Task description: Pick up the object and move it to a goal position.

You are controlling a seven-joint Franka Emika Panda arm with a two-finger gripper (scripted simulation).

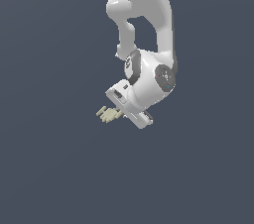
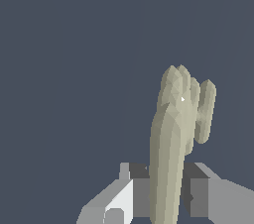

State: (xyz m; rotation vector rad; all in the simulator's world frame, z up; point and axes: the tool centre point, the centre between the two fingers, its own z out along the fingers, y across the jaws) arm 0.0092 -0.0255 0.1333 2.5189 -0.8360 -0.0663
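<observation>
The object (image 1: 107,114) is a small pale olive-beige lump with several rounded finger-like lobes. In the exterior view it sticks out toward that view's left from under the white hand of my arm. My gripper (image 1: 119,113) is shut on the object. Its fingers are mostly hidden behind the hand there. In the wrist view the object (image 2: 174,119) stands between the two grey fingers (image 2: 198,196), with its stem pinched at the gripper (image 2: 167,196) and its lobes pointing away from the camera.
The white arm (image 1: 149,15) comes down from the top of the exterior view. Around it is only a plain dark blue-grey surface (image 1: 54,168), with no other objects, edges or goal marker in view.
</observation>
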